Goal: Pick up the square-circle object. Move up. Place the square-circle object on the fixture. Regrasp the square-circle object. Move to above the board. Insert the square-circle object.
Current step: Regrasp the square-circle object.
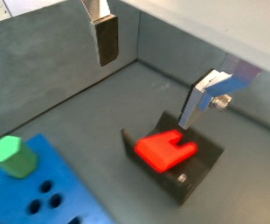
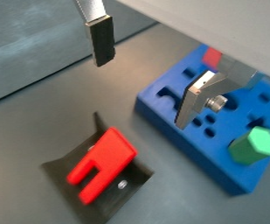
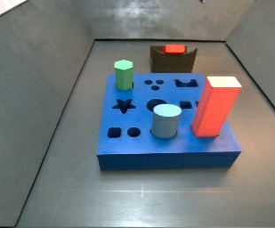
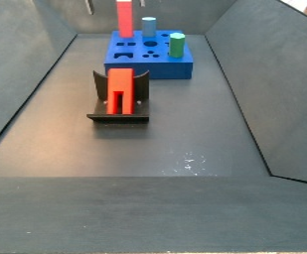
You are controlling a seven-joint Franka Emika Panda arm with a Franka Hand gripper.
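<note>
The square-circle object (image 1: 162, 149) is a small bright red blocky peg lying on the dark fixture (image 1: 207, 156). Both also show from the other wrist camera, the square-circle object (image 2: 102, 162) resting in the fixture (image 2: 67, 157). In both side views the square-circle object (image 3: 173, 49) (image 4: 120, 89) rests on the fixture (image 3: 173, 62) (image 4: 118, 116), beside the blue board (image 3: 164, 142) (image 4: 149, 67). My gripper (image 1: 147, 93) (image 2: 144, 93) hangs open well above the fixture, its fingers (image 1: 107, 39) wide apart with nothing between them. Only its fingertips show in the side views.
On the board stand a green hexagonal peg (image 3: 124, 74) (image 2: 259, 144), a grey-blue cylinder (image 3: 165, 120) and a tall red-orange block (image 3: 217, 105). Dark shaped holes (image 3: 125, 105) dot its top. Grey walls (image 3: 56, 62) enclose the floor.
</note>
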